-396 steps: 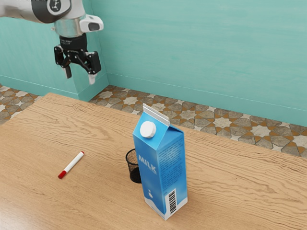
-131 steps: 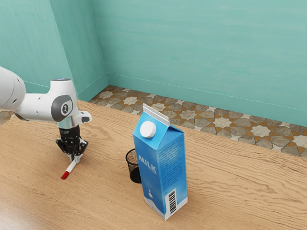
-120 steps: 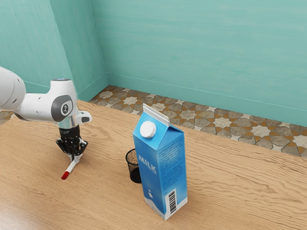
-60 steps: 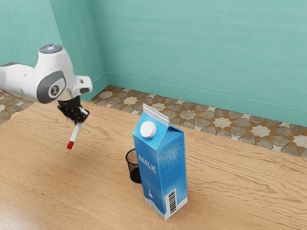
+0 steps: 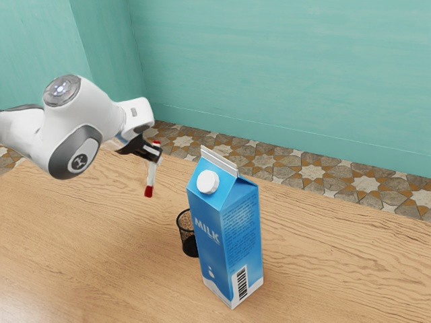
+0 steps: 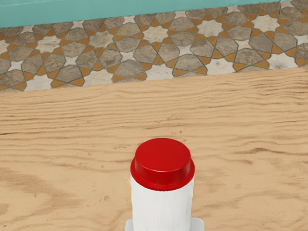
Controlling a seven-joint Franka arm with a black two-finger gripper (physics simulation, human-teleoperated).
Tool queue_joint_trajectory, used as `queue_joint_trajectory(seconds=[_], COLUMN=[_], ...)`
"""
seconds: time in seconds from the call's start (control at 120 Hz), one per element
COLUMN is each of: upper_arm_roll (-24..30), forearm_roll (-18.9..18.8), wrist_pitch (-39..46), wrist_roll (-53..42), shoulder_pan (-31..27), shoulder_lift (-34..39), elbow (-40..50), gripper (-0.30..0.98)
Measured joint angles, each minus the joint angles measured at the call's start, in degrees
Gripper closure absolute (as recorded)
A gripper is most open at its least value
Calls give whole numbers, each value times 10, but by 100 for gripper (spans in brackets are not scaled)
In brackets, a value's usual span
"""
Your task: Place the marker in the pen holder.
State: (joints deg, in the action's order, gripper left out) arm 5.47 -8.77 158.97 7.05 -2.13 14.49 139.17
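While the claw [image 5: 154, 160] grips the marker [image 5: 151, 176] above the table [image 5: 74, 249], its long axis runs nearly upright, the red cap [image 5: 148, 192] pointing down and slightly toward the exterior view's left, clear of the pen holder [image 5: 186, 235].

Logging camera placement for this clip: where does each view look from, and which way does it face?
Exterior view: set at the arm's side, looking down across the table at the milk carton and pen holder; the arm enters from the exterior view's left, its gripper shut on the marker.
Wrist view: on the arm's hand, looking along the marker and over the table; pale fingertips flank the marker.
Shared: marker, gripper, table, patterned floor, teal wall.
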Motion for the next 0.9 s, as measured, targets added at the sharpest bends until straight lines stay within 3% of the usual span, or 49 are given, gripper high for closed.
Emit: queue_joint_trajectory(seconds=[0.433,0.9], upper_arm_roll=[27,39], forearm_roll=[3,8], wrist_pitch=[35,68], wrist_roll=[130,202], shoulder_pan=[27,27], shoulder_lift=[-30,-64], elbow=[15,13], gripper=[78,75])
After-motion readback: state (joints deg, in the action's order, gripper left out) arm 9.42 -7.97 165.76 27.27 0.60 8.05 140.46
